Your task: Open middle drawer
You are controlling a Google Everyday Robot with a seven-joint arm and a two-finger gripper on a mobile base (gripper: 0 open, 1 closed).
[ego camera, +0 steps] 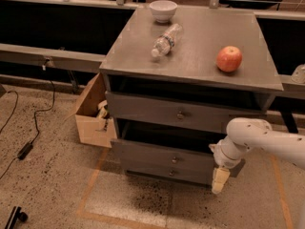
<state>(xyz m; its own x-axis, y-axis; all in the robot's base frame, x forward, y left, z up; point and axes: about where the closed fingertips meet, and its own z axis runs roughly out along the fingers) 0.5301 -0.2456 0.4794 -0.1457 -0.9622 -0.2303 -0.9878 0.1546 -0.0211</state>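
The grey cabinet [190, 61] has three drawers. The middle drawer [143, 155] has a small round knob [174, 160] at its centre. It sits below the top drawer [143, 109] and above the lowest drawer [152, 173]. A dark gap shows above its front. My gripper [220, 180] hangs from the white arm [259, 137] and points down. It is at the right end of the middle drawer's front, well right of the knob and about level with the lowest drawer.
On the cabinet top lie a white bowl [163, 9], a plastic bottle [166, 41] on its side and a red apple [229, 58]. An open cardboard box [93, 113] stands left of the cabinet. A black cable [28, 128] runs over the floor at left.
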